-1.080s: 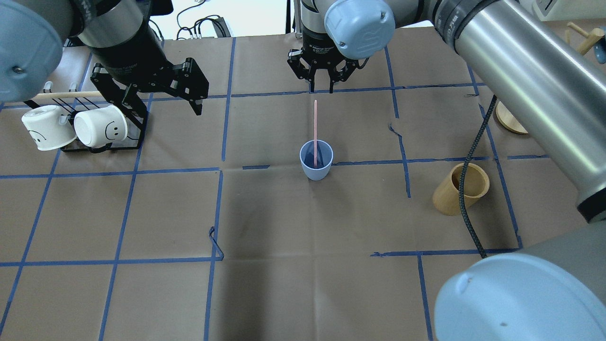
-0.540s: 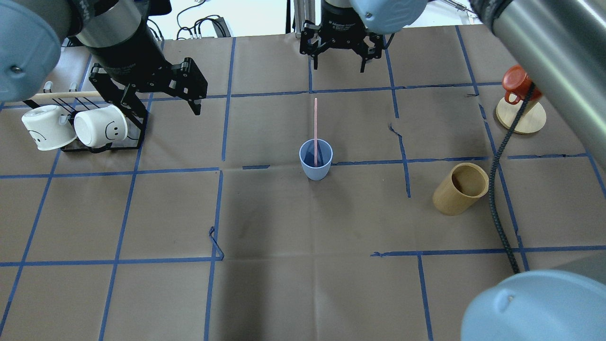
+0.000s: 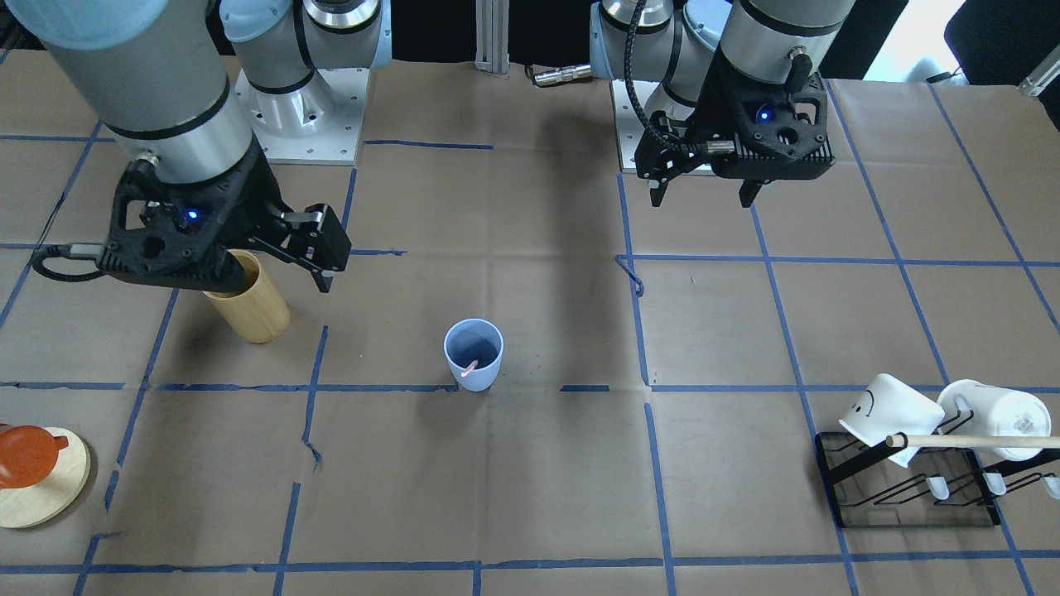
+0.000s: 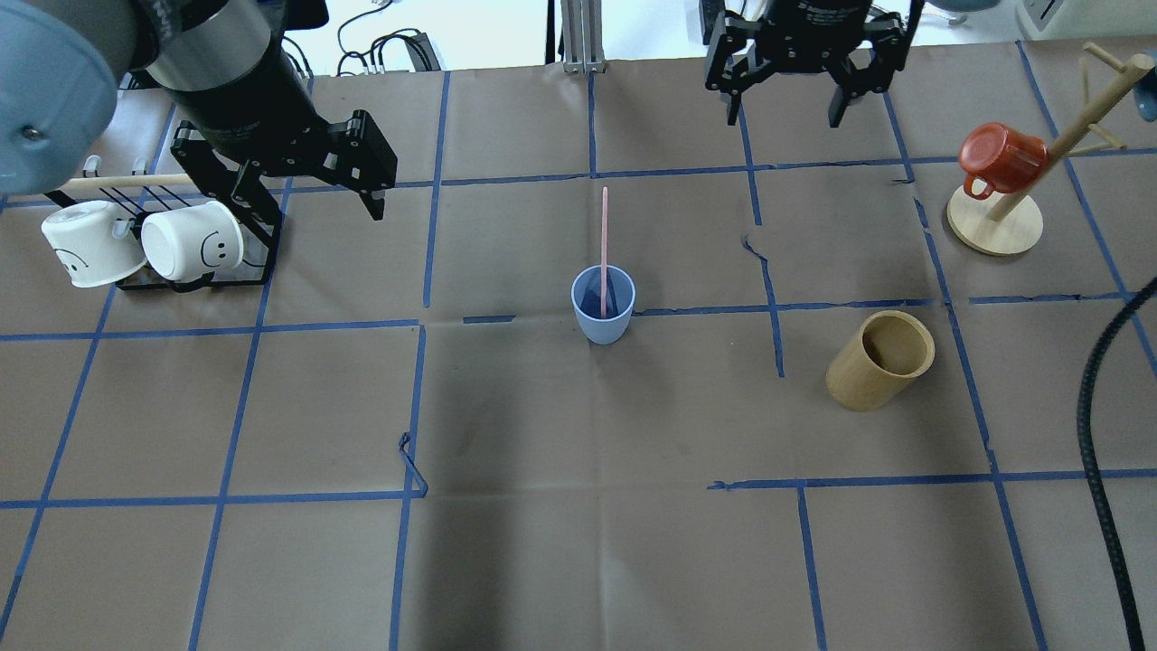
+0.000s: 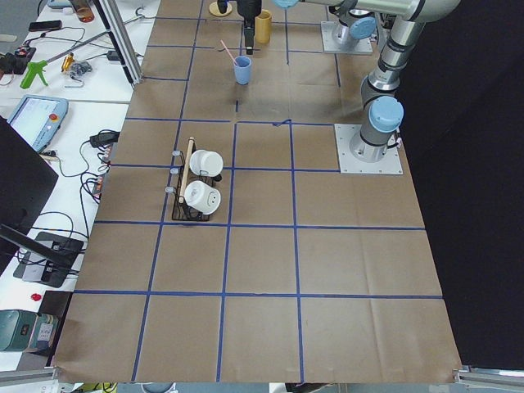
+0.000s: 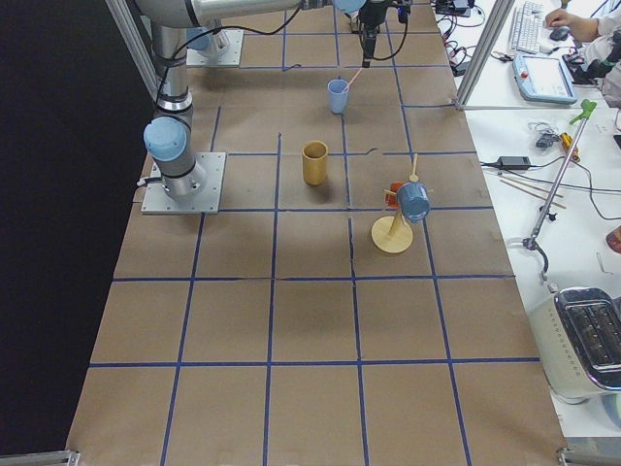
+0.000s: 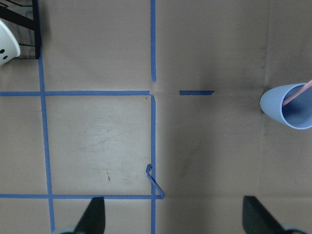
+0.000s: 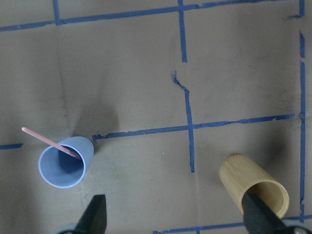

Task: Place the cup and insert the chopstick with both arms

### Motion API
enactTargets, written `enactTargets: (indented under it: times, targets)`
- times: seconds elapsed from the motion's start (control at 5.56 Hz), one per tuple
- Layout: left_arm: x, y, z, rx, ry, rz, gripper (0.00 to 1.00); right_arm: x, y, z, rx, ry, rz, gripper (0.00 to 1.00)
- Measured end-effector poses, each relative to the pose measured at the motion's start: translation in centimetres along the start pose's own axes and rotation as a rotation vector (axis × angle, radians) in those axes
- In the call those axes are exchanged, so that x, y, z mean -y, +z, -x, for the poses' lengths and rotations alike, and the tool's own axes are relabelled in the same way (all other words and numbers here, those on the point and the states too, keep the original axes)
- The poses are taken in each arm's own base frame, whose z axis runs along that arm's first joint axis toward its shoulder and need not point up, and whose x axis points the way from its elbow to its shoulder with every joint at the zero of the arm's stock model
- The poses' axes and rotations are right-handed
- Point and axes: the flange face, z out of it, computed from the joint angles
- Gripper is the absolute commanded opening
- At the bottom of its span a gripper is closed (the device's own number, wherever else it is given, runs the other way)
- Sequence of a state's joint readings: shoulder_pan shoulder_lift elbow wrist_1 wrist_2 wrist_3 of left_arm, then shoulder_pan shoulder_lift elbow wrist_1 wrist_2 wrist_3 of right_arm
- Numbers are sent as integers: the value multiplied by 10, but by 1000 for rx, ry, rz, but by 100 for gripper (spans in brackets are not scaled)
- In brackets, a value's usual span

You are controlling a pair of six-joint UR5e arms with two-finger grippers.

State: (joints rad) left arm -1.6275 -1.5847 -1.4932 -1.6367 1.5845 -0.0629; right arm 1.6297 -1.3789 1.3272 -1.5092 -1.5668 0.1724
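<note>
The light blue cup (image 4: 603, 307) stands upright at the table's middle and also shows in the front view (image 3: 473, 354). One pale pink chopstick (image 4: 603, 237) stands in it and leans on the rim; its tip shows in the right wrist view (image 8: 48, 138). My left gripper (image 4: 312, 194) is open and empty, high to the cup's left, near the mug rack. My right gripper (image 4: 784, 113) is open and empty, at the table's far edge, well apart from the cup. Both wrist views show the cup (image 7: 288, 106) off to one side, between no fingers.
A tan bamboo cylinder (image 4: 879, 360) stands to the right of the cup. A black rack with two white mugs (image 4: 145, 244) is at the left. A wooden mug tree with a red mug (image 4: 994, 221) is at the far right. A black cable (image 4: 1098, 434) hangs at the right.
My right gripper has moved away from above the chopstick, towards the far right edge of the table. The cup, the chopstick and my left arm have not moved.
</note>
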Motion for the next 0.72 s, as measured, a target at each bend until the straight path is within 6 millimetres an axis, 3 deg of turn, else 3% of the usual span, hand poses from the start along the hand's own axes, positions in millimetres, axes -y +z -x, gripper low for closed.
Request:
enactTargets:
  times: [0.18, 0.72]
  targets:
    - [0, 0, 0, 1, 0, 1, 99, -16, 6, -25, 3, 28, -2, 100]
    - [-1, 0, 0, 2, 0, 1, 99, -24, 13, -36, 5, 48, -25, 100]
